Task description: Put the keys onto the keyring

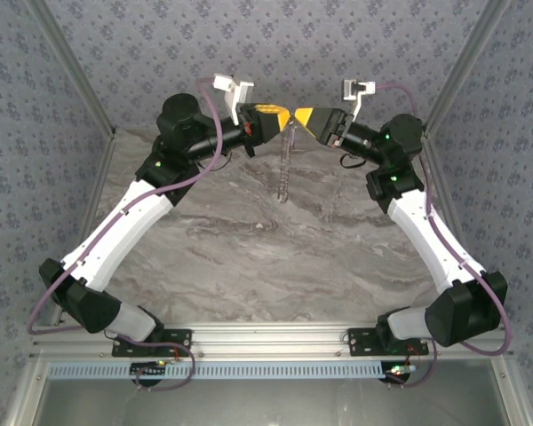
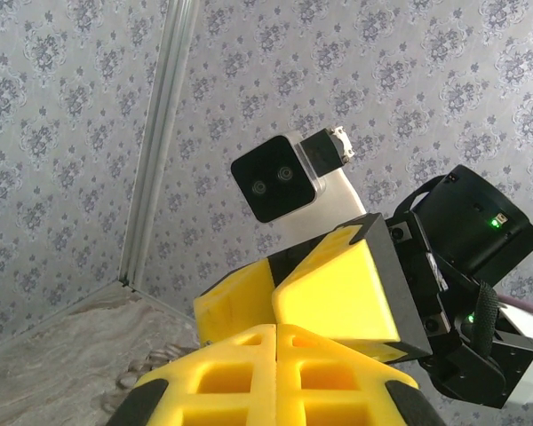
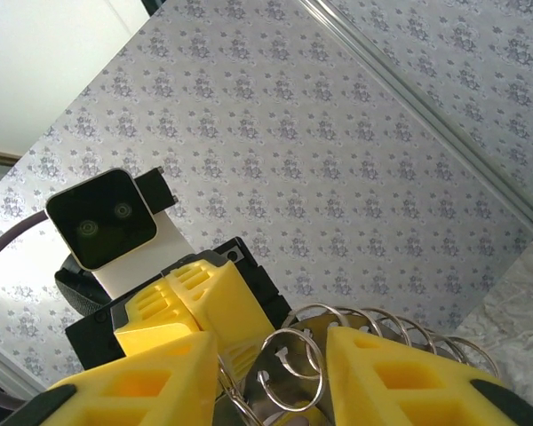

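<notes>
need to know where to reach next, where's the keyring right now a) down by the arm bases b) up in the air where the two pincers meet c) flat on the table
b: in the top view the keyring hangs in the air where the left pincer and right pincer meet, its tail dangling above the table.

Your keyring (image 3: 289, 334) is bright, glossy metal wire. The right gripper (image 3: 271, 390) has yellow fingers (image 3: 151, 382) of matt plastic. The table (image 1: 249, 248) shows a smooth, grey marbled finish.
</notes>
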### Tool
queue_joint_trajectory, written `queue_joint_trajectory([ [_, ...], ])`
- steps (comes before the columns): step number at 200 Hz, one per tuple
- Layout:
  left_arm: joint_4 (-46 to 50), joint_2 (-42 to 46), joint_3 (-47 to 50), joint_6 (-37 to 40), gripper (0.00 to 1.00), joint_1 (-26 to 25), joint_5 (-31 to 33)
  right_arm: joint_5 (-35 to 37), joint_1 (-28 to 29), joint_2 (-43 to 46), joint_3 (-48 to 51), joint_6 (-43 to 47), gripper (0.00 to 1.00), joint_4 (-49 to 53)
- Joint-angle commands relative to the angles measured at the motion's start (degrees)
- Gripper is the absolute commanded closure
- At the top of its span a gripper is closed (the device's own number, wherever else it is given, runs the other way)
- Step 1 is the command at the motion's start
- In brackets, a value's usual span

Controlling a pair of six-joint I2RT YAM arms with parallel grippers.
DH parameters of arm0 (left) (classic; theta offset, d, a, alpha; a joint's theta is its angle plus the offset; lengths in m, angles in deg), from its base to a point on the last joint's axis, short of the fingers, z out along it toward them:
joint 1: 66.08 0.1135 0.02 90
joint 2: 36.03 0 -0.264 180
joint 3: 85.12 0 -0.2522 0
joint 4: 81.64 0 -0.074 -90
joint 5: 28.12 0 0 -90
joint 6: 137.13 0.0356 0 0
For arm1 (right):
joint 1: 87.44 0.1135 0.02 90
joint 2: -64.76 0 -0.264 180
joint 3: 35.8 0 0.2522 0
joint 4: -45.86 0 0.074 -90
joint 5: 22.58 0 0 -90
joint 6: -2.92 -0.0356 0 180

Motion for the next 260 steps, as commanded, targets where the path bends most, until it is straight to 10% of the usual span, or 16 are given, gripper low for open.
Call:
queue_joint_trajectory([
  [1, -3.8, 0.9, -0.5, -0.7, 1.00, 0.2, -1.2, -1.6, 0.9, 0.0, -2.1, -0.4, 0.65, -2.7],
  [125, -3.6, 0.4, -0.3, -0.4, 1.00, 0.2, -1.0, -2.1, 2.1, 1.8, -0.8, -0.7, 0.64, -2.6],
  [180, -3.1, 0.2, -0.5, -0.4, 1.00, 0.4, -0.9, -1.7, 1.7, 2.0, -0.3, -0.6, 1.00, -1.9],
  [201, -1.0, 0.1, -1.2, 0.0, 1.00, 0.9, -0.8, -1.5, 0.8, 2.0, -0.4, -0.2, 1.00, -0.7],
  [260, 9.9, 3.3, -1.1, 2.9, 0.37, 6.7, -2.9, -0.5, 0.3, 3.9, -8.8, 26.5, 1.00, 34.3],
])
